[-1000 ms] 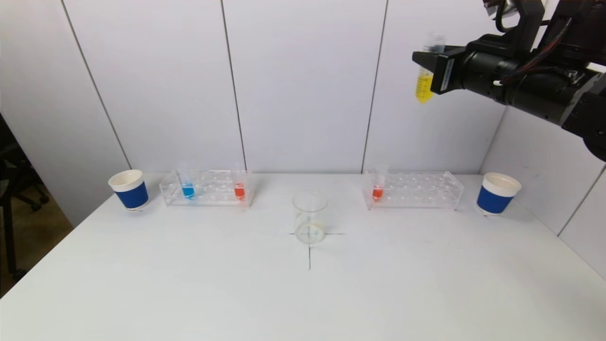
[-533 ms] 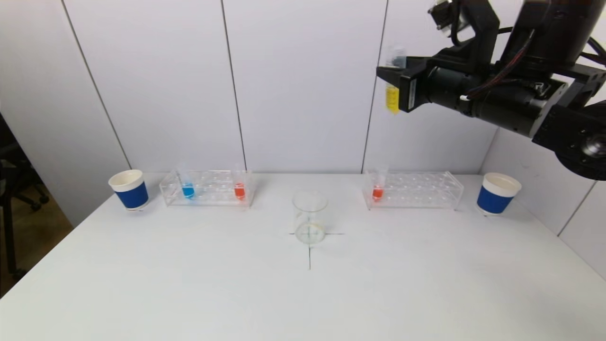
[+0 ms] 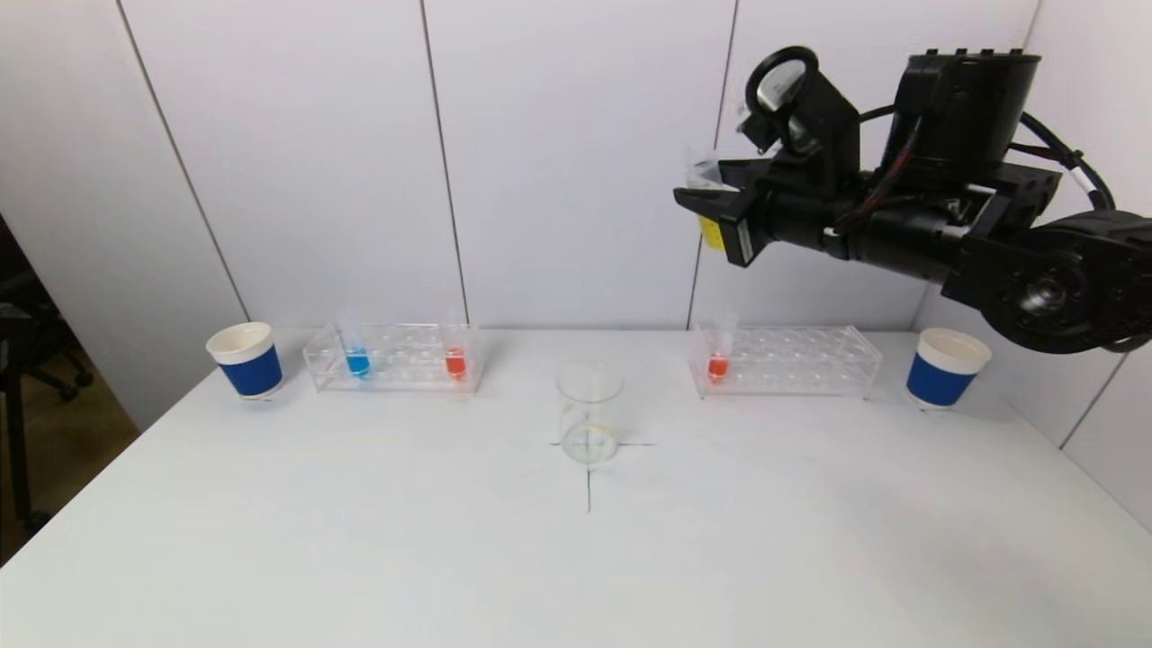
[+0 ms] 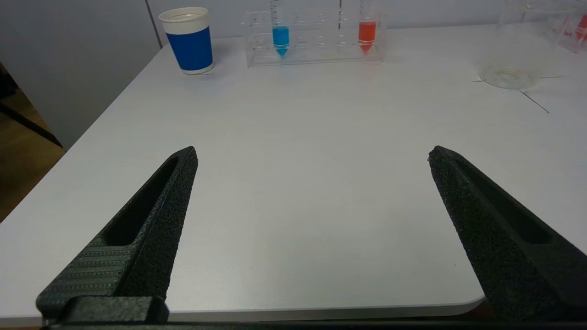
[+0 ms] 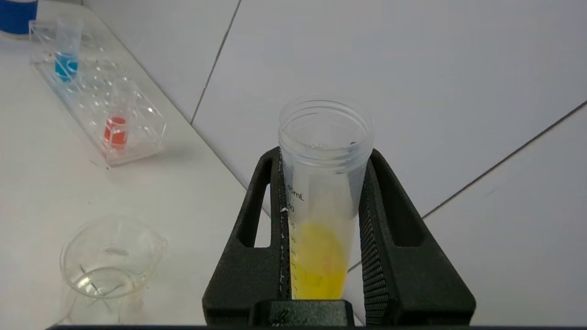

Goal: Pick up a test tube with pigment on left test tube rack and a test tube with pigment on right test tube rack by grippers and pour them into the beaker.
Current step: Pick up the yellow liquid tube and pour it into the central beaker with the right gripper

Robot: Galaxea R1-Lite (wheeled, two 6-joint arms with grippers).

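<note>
**A:** What is your right gripper doing?

**B:** My jaws are clamped on a test tube with yellow pigment. I hold it high in the air, above the tabletop and in front of the white wall panels, over the stretch between the beaker and the right test tube rack. In my right wrist view the tube's open mouth is uncapped and the yellow liquid sits in its lower part, between my two black fingers.

**A:** And the beaker?

**B:** It stands upright near the middle of the tabletop, on a cross of thin dark lines. It is clear glass; I cannot tell whether anything is in it.

**A:** What is in the racks?

**B:** The left test tube rack holds a blue tube toward its outer end and an orange tube at the end nearer the beaker. The right rack holds one orange-red tube at its end nearer the beaker. A blue paper cup stands just outside the left rack, and another blue cup outside the right one.

**A:** Your left gripper?

**B:** It does not show in the head view. Its own camera shows the jaws spread wide with nothing between them, well above the near edge of the tabletop, pointing toward the left rack.
</note>
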